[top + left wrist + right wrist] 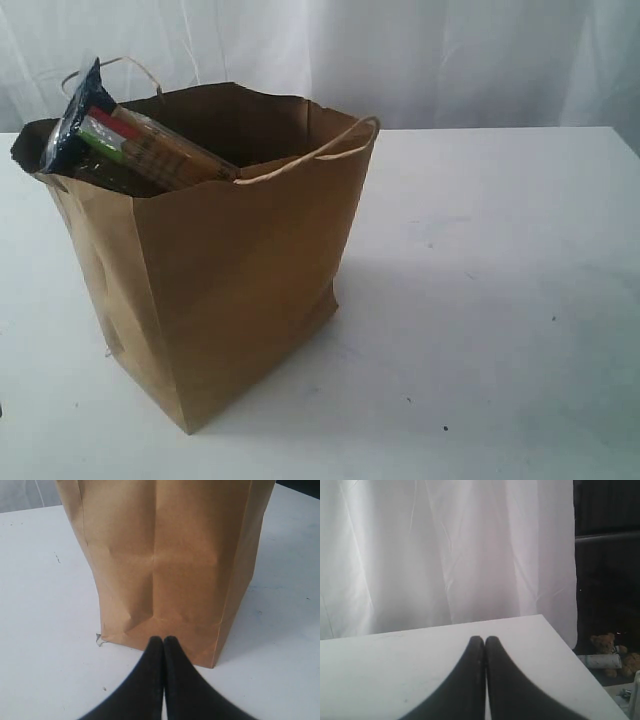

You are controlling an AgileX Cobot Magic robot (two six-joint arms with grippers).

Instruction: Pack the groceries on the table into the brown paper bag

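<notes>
The brown paper bag (230, 280) is seen standing upright on the white counter (500, 300), mouth open. The spaghetti packet (150, 150) is propped inside at a tilt, one end poking out over the rim. The left claw (163, 641) is pressed together, empty, just before the bag's foot. The right claw (484, 640) is likewise pressed together, nothing pinched, and pointed towards a white curtain (445, 555).

The brown paper bag (240, 300) stands upright (mouth open) directly on the plain white tabletop (500, 300), toward the exterior view's left.
</notes>
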